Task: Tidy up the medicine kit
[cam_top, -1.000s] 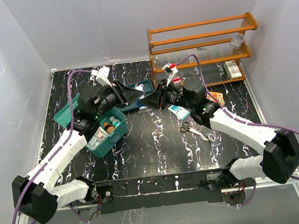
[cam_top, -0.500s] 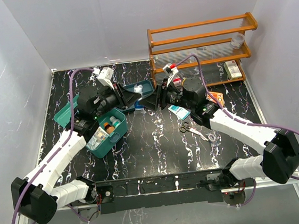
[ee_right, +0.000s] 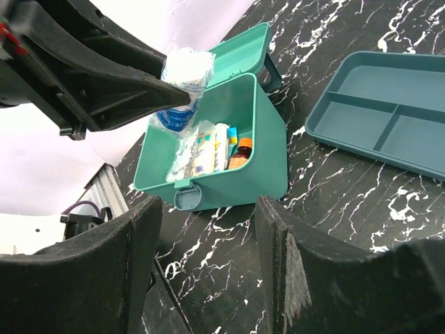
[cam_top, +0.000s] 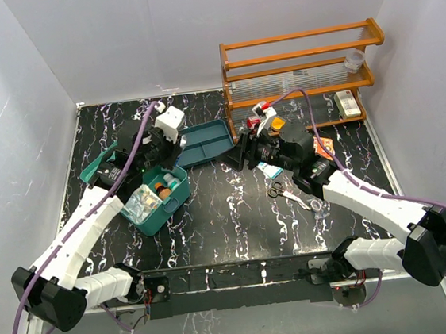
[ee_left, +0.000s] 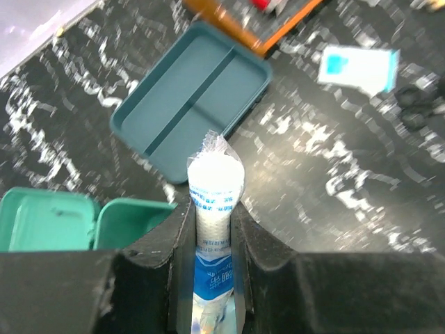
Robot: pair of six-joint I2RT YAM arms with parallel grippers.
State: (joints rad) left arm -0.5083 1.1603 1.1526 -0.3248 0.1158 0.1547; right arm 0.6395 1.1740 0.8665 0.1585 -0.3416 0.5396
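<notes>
Top external: medicine kit (cam_top: 172,210) sat open near the surface's left edge, with a divided tray (cam_top: 204,142) just behind it. Left gripper (ee_left: 214,217) pinched a wrapped gauze roll (ee_left: 215,177) above the kit. Right gripper (ee_right: 208,229) stood apart, empty, mid-surface.

Bright, even light falls from above, leaving only soft shadows on the glossy bench (cam_top: 228,214). The left wrist view is smeared by motion blur, worst toward its top right; the wrapped roll (ee_left: 215,177) glares white. The right wrist view shows the medicine kit (ee_right: 268,146) sharp, the wall (ee_right: 201,17) behind blown out.
</notes>
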